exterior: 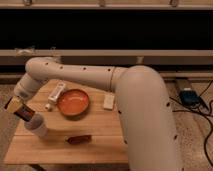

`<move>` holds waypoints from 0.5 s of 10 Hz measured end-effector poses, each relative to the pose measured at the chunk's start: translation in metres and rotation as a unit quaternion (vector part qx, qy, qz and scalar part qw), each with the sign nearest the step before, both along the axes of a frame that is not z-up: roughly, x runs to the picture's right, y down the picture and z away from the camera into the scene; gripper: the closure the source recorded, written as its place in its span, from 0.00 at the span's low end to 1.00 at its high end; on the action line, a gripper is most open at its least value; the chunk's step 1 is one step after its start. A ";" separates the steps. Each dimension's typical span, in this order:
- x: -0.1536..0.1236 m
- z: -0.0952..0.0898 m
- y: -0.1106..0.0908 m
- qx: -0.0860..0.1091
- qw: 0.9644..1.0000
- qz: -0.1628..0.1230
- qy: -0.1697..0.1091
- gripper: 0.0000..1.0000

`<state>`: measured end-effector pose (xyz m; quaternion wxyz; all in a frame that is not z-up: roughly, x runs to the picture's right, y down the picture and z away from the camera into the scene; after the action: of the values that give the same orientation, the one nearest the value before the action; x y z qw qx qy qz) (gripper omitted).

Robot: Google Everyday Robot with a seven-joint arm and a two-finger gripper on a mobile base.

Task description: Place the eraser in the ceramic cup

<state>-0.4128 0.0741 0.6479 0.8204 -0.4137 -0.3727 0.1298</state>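
The gripper (19, 109) hangs at the table's nine o'clock edge, just above the ceramic cup (38, 127) — a small plain white tapered cup standing upright on the wood. The eraser (27, 113) — a small dark block — sits tilted at the gripper's tip, over the cup's rim.
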 end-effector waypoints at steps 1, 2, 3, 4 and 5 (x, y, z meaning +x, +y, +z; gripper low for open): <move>0.001 0.003 0.006 -0.004 1.000 0.003 0.000 0.69; 0.003 0.007 0.011 -0.008 1.000 0.005 -0.001 0.61; 0.005 0.010 0.014 -0.011 1.000 0.010 0.000 0.52; 0.007 0.014 0.018 -0.015 1.000 0.015 0.000 0.40; 0.007 0.016 0.020 -0.016 1.000 0.018 -0.001 0.29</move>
<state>-0.4057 0.0940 0.6643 0.8105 -0.4203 -0.3793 0.1503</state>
